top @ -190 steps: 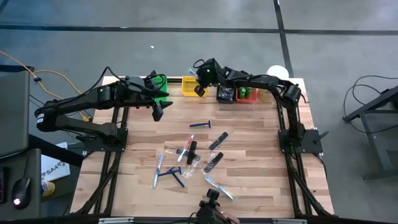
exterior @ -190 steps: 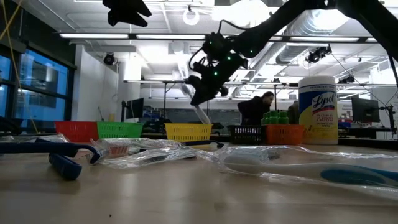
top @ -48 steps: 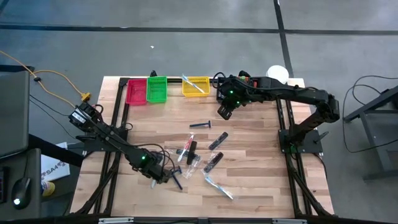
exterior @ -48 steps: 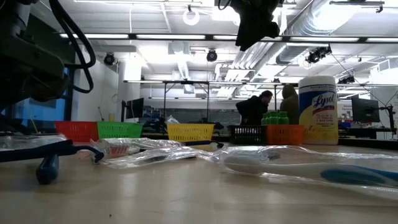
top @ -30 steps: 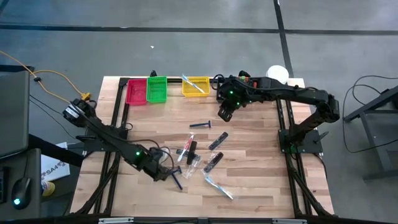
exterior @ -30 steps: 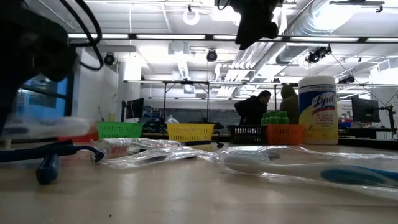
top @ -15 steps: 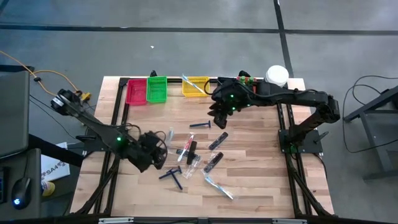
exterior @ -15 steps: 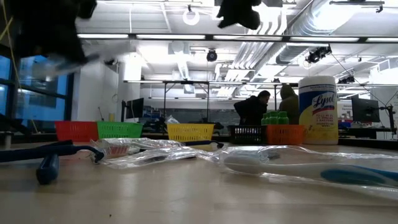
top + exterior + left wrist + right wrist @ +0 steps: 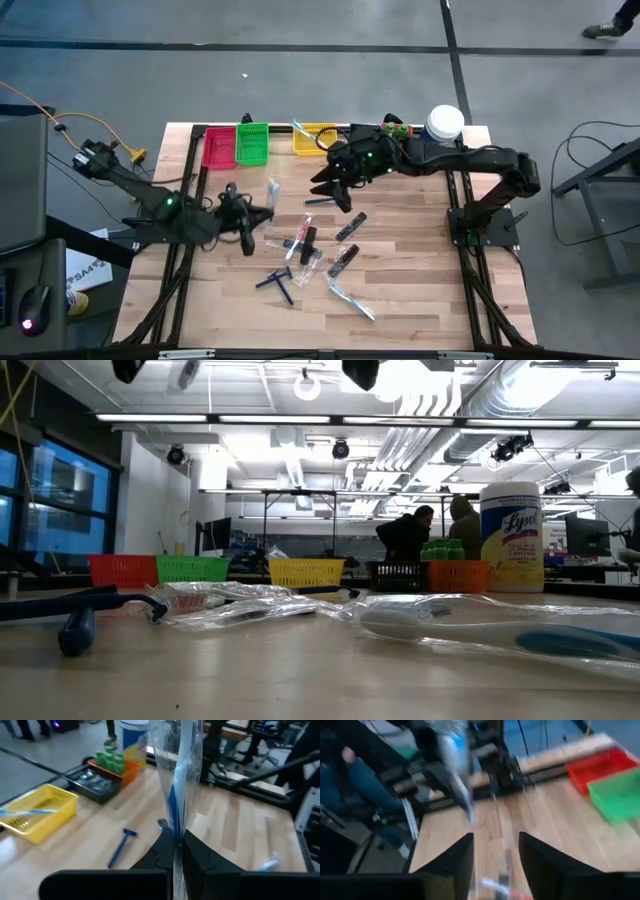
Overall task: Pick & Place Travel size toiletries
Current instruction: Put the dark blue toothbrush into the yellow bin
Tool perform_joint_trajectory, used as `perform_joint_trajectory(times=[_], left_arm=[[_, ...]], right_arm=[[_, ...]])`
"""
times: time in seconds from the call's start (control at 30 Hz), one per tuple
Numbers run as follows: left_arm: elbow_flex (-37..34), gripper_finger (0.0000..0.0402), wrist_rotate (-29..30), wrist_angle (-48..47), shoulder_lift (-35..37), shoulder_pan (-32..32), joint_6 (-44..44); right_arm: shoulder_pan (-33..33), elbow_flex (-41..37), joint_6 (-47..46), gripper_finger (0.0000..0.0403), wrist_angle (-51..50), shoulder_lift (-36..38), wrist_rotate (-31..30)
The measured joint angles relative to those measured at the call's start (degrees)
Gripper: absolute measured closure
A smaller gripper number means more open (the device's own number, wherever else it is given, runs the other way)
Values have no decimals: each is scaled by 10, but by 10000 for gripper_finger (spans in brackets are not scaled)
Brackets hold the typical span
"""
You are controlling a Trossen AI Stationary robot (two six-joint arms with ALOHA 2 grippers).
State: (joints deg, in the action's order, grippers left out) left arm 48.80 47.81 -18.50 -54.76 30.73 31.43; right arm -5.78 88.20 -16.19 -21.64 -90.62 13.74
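- So the left gripper (image 9: 262, 212) is up off the table (image 9: 420, 290), over bare wood on the left half, with open boards all around it and the left table edge well off behind the arm.
- Its fingers (image 9: 200, 855) are pinched tight on a clear-wrapped toothbrush (image 9: 176, 780). In the left wrist view the wrapper sticks straight out from between the tips, blue handle showing inside the plastic.
- From above, that same toothbrush pokes out past the fingertips toward the far edge, where the red bin (image 9: 219, 148) and green bin (image 9: 253, 144) sit.
- Right gripper (image 9: 328, 193) hovers near the middle-back of the table, fingers (image 9: 451, 857) spread apart with nothing between them.
- A blue razor (image 9: 322, 200) lies on the wood right about under the right fingertips; can't tell the height gap from above.
- The yellow bin (image 9: 315, 138) is just behind the right gripper, with a wrapped toothbrush already lying in it.
- Rest of the pile is between and in front of both grippers: black tubes (image 9: 349, 227), more wrapped toothbrushes (image 9: 350, 300) and a pair of blue razors (image 9: 277, 282) closer to the front edge.
- Green bottles (image 9: 110, 760) sit in the orange bin (image 9: 458, 575) at the back right, next to the black bin (image 9: 92, 781) and the big white jar (image 9: 511, 537).
- Front strip of the table is mostly bare wood.
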Motion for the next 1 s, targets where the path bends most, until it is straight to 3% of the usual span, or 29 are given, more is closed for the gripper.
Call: perform_joint_trajectory(times=[0.23, 0.37, 0.77, 1.0], left_arm=[[-1, 396, -112, 49, 12, -89, -106], [-1, 396, -164, 73, 13, -132, -134], [0, 396, -278, 117, 12, -200, -182], [0, 396, -281, 114, 11, -200, -190]], right_arm=[[5, 0, -7, 180, 132, -36, 30], [6, 0, -29, 160, 170, -51, 43], [5, -1, -43, 160, 232, -82, -2], [13, -1, -47, 196, 300, -102, 8]])
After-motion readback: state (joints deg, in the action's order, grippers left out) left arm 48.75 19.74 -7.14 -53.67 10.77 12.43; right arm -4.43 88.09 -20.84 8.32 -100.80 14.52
